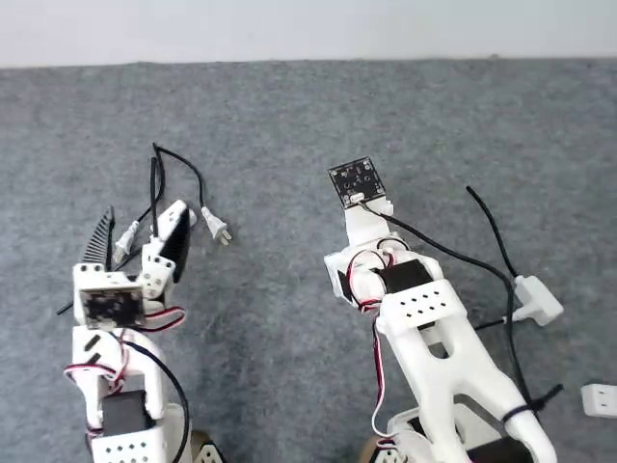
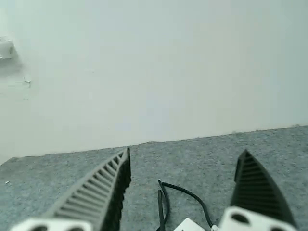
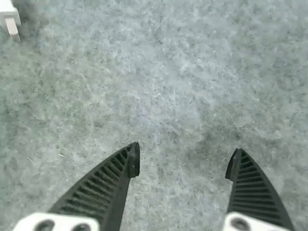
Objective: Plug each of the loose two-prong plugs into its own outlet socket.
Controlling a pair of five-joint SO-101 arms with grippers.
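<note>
Below the spread-open jaws of the left gripper [image 2: 186, 153] sits one white plug [image 1: 125, 237], loose and not pinched. The second plug [image 1: 214, 228] lies just beside that gripper, on its right-arm side, prongs pointing away. Their black cable [image 1: 159, 178] loops off just beyond the gripper.

The right gripper [image 3: 185, 154] is wide open too and holds nothing. It's well apart from the left gripper, over bare grey mat [image 1: 280, 125]. The outlet socket [image 1: 536, 300] is farther from the left gripper again, past the right arm, and what looks like another white block [image 1: 600, 398] is farther still.

My guess on handling: the plugs are light, hard plastic and a bit slick, and the springy cord will tug them around. You'd want to pinch the body across its flat sides, behind the prongs, never on them. You've got lots of open mat between the left gripper and the wall [image 2: 154, 72], so there's room to swing.
</note>
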